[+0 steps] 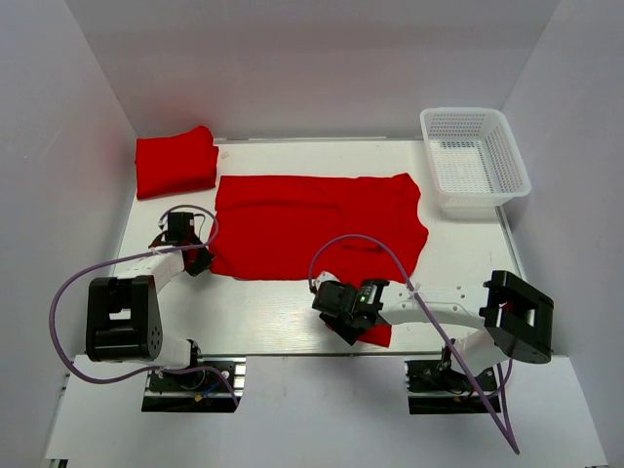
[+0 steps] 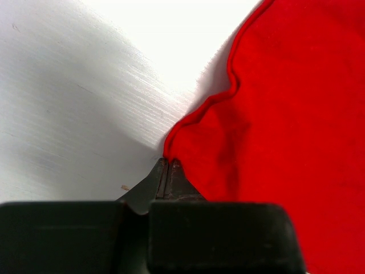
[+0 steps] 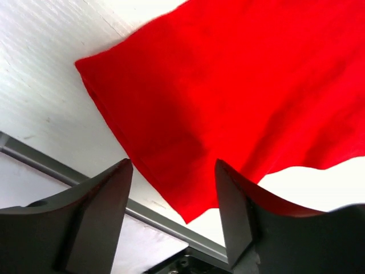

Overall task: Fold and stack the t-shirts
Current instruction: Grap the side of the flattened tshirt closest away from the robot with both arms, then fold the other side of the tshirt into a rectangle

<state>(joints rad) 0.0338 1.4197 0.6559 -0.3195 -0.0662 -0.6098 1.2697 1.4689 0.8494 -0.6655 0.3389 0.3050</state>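
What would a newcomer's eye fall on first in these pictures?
A large red t-shirt spread flat across the middle of the white table catches the eye first; the left hand pinches its near-left corner. A second red t-shirt lies folded at the far left, and a white mesh basket stands at the far right. The right hand hangs open over red cloth at the near edge.

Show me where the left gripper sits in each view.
Top external: left gripper left of centre, at the near-left corner of the spread t-shirt.
Left wrist: gripper bottom centre, shut on that corner.
Right wrist: not in it.
Shared landmark: white table; that corner in two.
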